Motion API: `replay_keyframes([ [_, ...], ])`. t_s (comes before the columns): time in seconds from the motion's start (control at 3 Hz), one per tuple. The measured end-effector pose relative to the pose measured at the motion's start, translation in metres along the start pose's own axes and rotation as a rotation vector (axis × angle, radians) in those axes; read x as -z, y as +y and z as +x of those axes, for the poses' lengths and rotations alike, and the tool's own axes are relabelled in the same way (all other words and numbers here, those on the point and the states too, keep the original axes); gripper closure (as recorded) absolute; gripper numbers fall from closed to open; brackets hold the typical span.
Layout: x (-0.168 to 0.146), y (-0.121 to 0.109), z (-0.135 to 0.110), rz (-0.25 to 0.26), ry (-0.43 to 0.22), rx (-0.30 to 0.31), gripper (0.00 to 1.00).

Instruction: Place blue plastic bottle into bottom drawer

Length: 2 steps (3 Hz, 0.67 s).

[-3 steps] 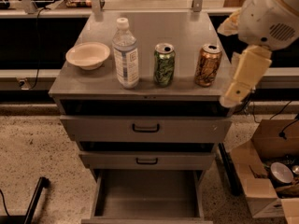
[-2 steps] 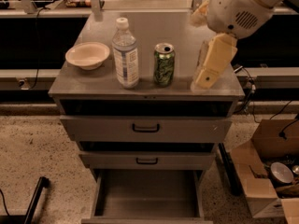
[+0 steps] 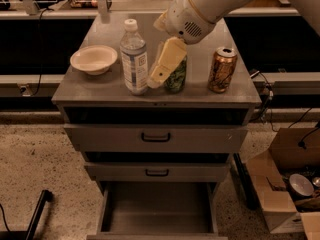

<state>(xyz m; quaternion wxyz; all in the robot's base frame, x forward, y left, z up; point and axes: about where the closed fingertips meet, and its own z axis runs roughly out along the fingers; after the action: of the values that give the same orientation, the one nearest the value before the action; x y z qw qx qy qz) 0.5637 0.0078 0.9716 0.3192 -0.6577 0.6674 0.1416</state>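
Nearest, the bottom drawer [image 3: 157, 209] is sitting pulled out. Above, on the cabinet top [image 3: 100, 91], the blue plastic bottle [image 3: 134, 59] is standing upright, long axis vertical, cap pointing up. The gripper [image 3: 156, 80] is hanging just beside it, slanting down across the green can [image 3: 178, 78]. It is spread wide open.

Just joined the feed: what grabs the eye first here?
A big white arm comes in from the picture's upper right, its gripper over the cabinet top, close beside the blue plastic bottle and partly hiding the green can. Below, the bottom drawer stands pulled open.
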Motion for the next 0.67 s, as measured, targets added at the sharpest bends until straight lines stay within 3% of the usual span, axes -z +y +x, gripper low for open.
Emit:
replay_keyframes([
  [0.33,0.000,0.000,0.000,0.000,0.000,0.000,0.00],
  [0.67,-0.012,-0.014,-0.008,0.041,-0.034,-0.030,0.00],
])
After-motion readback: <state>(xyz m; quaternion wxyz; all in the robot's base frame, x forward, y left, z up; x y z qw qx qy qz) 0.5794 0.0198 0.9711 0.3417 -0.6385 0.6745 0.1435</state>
